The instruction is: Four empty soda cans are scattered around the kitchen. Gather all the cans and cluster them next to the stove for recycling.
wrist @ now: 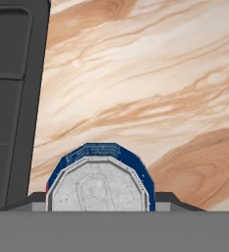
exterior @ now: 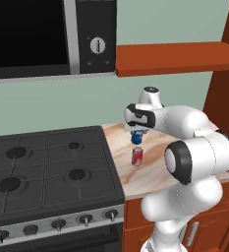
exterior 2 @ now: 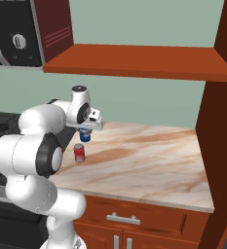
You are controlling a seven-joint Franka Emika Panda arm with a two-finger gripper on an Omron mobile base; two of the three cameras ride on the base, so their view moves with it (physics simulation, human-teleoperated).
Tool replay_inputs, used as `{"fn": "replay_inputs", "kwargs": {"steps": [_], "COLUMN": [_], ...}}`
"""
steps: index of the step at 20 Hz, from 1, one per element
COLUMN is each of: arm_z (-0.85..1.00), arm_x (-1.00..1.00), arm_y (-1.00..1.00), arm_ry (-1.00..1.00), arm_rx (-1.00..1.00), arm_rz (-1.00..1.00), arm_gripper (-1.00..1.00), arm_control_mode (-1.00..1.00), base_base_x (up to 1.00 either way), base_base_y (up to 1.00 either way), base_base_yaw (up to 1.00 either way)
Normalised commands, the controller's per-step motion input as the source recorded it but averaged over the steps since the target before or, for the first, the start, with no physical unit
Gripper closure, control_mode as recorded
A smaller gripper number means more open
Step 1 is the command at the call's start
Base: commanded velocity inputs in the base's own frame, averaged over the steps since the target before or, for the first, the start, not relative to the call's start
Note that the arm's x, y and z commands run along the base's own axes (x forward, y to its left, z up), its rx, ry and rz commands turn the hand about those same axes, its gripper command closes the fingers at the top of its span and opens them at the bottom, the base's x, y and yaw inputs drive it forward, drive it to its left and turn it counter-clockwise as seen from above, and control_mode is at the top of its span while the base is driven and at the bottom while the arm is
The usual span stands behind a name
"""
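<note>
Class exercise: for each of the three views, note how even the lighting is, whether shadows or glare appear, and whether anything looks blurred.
Left base view: flat, even light, no glare on the stove, edges crisp. Right base view: the wall under the shelf evenly lit, the red can sharp. Hand view: the blue can close up, its top slightly soft, no highlight.

Glossy white arm of rounded segments, dark joint rings, black-faced wrist.

I see flat, even rendered light in all 3 views — no glare, no blur. No clear shadows: the darker patches on the table are brown marbling — edges stay sharp, undistorted.
</note>
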Motion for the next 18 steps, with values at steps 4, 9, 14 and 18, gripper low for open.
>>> {"fn": "replay_inputs", "kwargs": {"steps": [4,9,14,18], "arm_z": [-0.16,-0.09,-0.2,-0.25], "arm_x": [0.31,0.14,0.1,0.07], "arm_y": [0.14,0.05,0.02,0.01], "arm_ry": [0.07,0.09,0.02,0.0], "arm_rx": [0.0,0.0,0.0,0.0], "arm_rz": [0.0,0.0,0.0,0.0], "arm_gripper": [1.0,1.0,1.0,1.0], "arm_control_mode": [-1.0,-1.0,-1.0,-1.0], "base_base_x": [0.0,0.0,0.0,0.0], "base_base_y": [0.0,0.0,0.0,0.0], "base_base_yaw": [0.0,0.0,0.0,0.0]}}
